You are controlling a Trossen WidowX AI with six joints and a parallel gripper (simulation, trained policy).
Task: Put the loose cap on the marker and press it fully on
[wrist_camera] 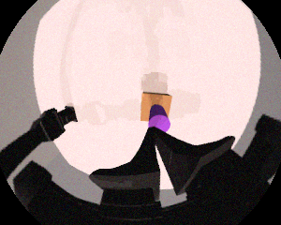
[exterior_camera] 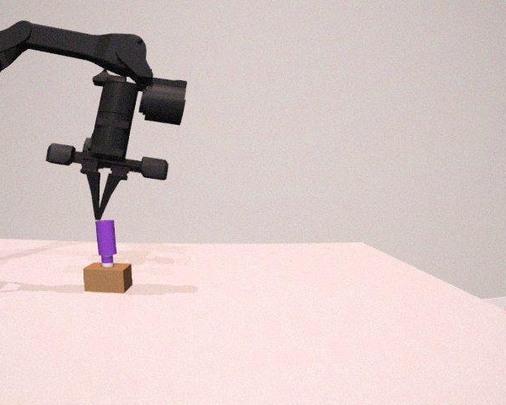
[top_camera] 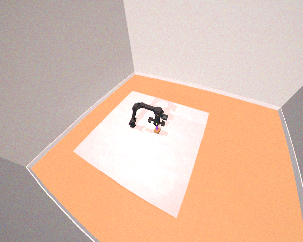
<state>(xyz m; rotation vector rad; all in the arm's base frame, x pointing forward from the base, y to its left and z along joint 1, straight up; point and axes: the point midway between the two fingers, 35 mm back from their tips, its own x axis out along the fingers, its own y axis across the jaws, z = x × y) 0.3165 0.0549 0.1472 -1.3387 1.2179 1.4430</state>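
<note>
With the gripper (top_camera: pixel 156 125) (exterior_camera: pixel 98 218) (wrist_camera: pixel 151 129) closed on nothing at the top edge of the cap (top_camera: pixel 156 127) (exterior_camera: pixel 105 237) (wrist_camera: pixel 159 123), which is seated over the marker (exterior_camera: pixel 107 260), the cap could be tilted by off-centre pressing.

From my end this looks like a bare test room; I can't tell whether it belongs to a lab or a workshop. Plain grey walls (top_camera: pixel 211 44) (exterior_camera: pixel 331 131) with pale skirting (top_camera: pixel 209 90) meet an orange floor (top_camera: pixel 232 166), and one black robot arm (top_camera: pixel 149 107) (exterior_camera: pixel 66 41) stands on a pale bench (top_camera: pixel 136 156) (exterior_camera: pixel 287 340) (wrist_camera: pixel 215 56).
</note>
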